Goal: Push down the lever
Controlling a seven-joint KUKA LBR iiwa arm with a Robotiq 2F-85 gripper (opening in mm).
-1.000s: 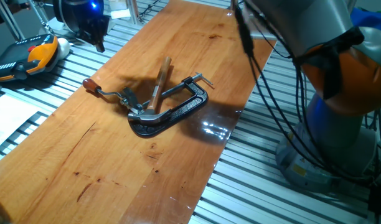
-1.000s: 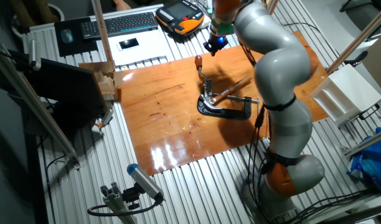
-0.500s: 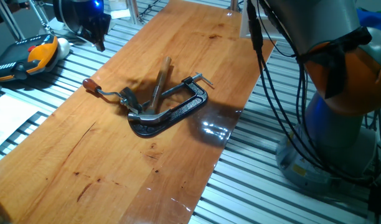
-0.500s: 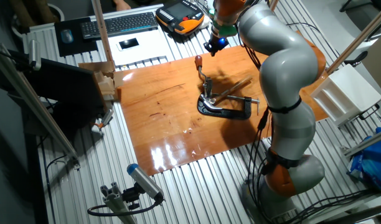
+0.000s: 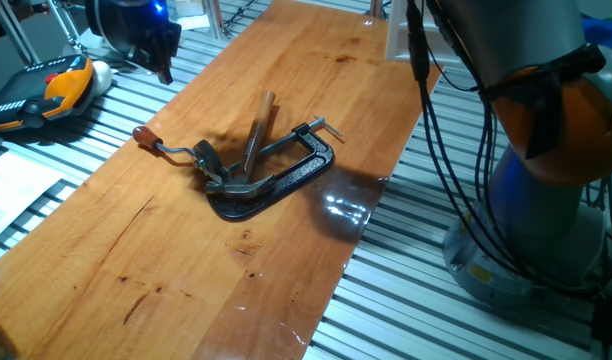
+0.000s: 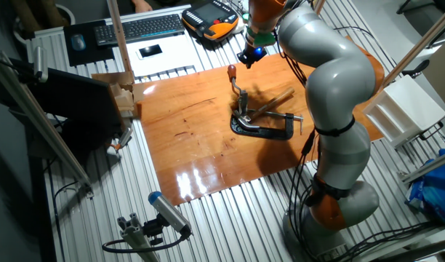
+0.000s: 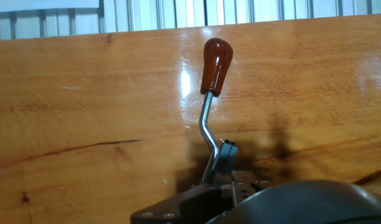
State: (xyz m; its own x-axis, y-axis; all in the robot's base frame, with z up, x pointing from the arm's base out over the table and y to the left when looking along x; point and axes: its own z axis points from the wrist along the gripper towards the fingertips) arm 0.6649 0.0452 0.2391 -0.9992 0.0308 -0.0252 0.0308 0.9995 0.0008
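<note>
The lever (image 5: 164,147) is a thin bent silver rod with a dark reddish knob (image 5: 141,134), hinged on a small silver bracket (image 5: 206,158) on the wooden board. In the hand view the knob (image 7: 215,65) stands above the rod (image 7: 207,127), pointing toward the board's far edge. My gripper (image 5: 163,70) hangs above and beyond the knob, apart from it. Its dark fingers come down to a single narrow tip and hold nothing. From the other side the gripper (image 6: 248,58) hovers just past the knob (image 6: 231,70).
A wooden-handled hammer (image 5: 256,130) lies across a black C-clamp (image 5: 281,180) right beside the bracket. An orange and black pendant (image 5: 51,90) rests off the board's left edge on the slatted table. Arm cables (image 5: 426,120) hang at the right.
The arm's upper links have swung slightly to the right. The gripper has barely shifted near the knob. Lever, hammer and clamp have not moved.
</note>
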